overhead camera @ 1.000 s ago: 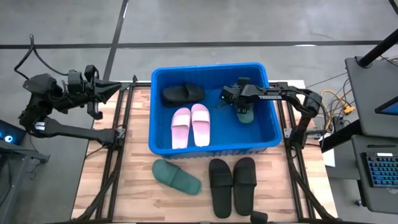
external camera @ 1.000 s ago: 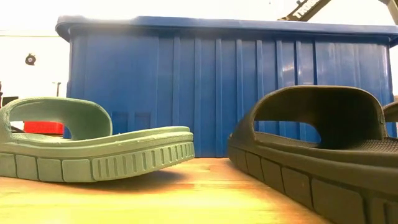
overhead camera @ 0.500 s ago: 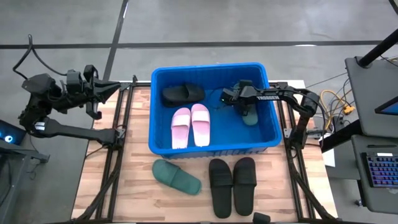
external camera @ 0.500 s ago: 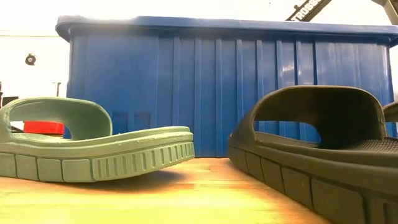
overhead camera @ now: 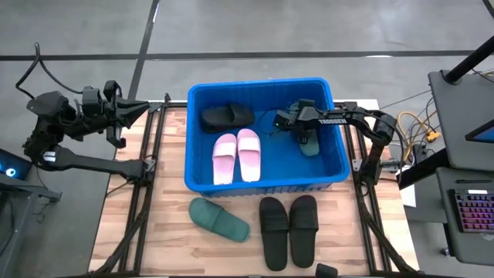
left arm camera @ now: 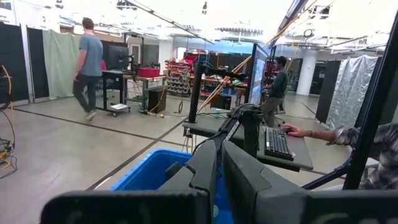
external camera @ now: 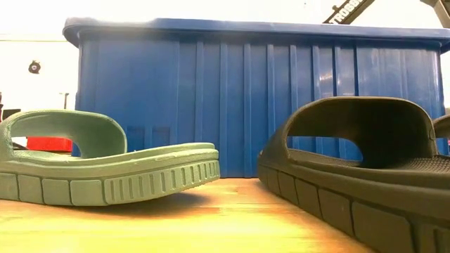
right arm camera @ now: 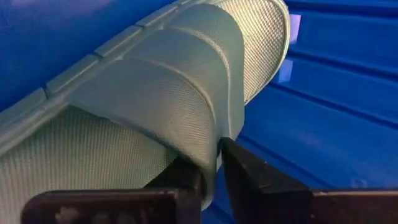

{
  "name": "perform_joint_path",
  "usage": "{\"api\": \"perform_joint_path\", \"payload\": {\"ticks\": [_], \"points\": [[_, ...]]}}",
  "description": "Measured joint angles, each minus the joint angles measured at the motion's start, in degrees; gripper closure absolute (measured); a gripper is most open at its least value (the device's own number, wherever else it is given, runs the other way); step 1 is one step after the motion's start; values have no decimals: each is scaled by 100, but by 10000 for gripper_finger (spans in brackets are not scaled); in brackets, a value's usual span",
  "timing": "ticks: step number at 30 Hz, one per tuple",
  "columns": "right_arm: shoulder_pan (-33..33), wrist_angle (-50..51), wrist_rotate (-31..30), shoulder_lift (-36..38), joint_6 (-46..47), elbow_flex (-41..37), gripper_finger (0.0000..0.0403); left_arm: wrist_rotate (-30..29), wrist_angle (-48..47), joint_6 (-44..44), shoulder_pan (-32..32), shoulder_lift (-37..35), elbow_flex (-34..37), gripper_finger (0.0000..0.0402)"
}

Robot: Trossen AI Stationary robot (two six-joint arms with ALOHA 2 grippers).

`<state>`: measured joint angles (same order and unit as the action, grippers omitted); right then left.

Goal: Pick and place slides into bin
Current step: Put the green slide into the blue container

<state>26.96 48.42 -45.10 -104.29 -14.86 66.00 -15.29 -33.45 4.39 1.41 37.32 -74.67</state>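
High view | right gripper [overhead camera: 302, 137] jaws clamp green slide [overhead camera: 306, 144] in bin [overhead camera: 195, 137] | left gripper [overhead camera: 133, 110] jaws closed, empty, aside

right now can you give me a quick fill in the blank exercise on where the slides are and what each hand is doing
1. The right hand is shut on the strap of a ____ slide inside the bin.
2. The pale pink pair lies ____ the bin.
3. On the table in front of the bin, beside the lone green slide, lie two ____ slides.
4. The left hand waits off the table's ____ edge, shut and holding nothing.

Missing words: green; inside; black; left
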Motion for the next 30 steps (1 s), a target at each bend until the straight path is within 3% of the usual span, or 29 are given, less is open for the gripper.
{"api": "perform_joint_path", "payload": {"ticks": [16,24,30], "points": [[4,859,96,9,412,571,197,4,-2,130,0,2,0,388],[108,1035,188,9,149,621,159,11,-2,139,0,0,0,388],[125,1379,634,9,87,682,141,48,-2,143,0,7,0,388]]}}
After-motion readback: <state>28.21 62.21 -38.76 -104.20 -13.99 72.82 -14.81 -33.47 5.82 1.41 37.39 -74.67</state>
